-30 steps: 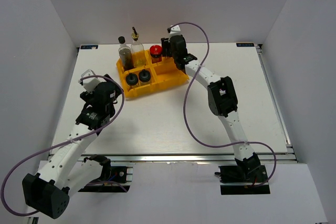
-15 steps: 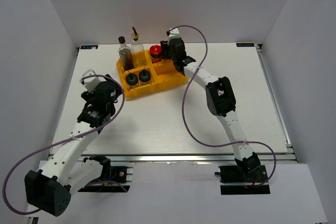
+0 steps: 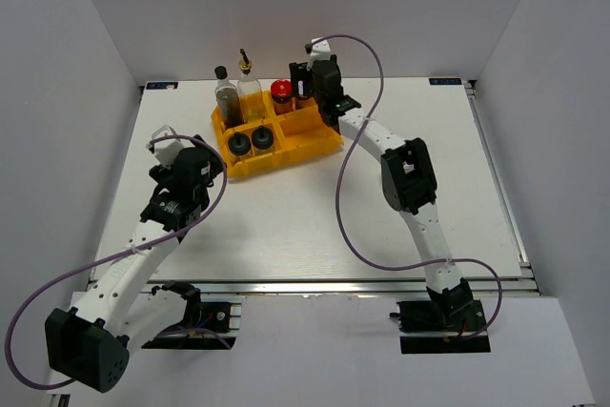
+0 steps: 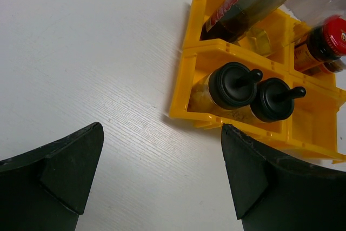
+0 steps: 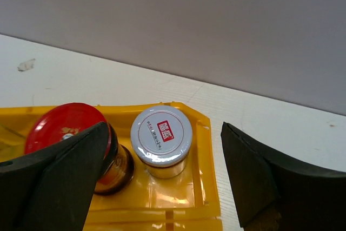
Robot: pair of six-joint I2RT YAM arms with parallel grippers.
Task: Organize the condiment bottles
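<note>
In the yellow tray stand a tall dark black-capped bottle, a clear gold-spouted bottle, a red-lidded jar and two black-capped shakers. My right gripper hovers open over the back right compartment. In the right wrist view its jaws stand wide on either side of a silver-lidded jar, which sits beside the red-lidded jar. My left gripper is open and empty over the table, left of the tray. Its view shows the shakers.
The tray's front right compartment holds nothing. White walls close in the table on the left, back and right. A purple cable loops above the right arm. The tray's back corner lies near the back wall.
My right gripper has shifted slightly over the tray's back right corner. The left arm has barely moved. No bottle has changed place.
</note>
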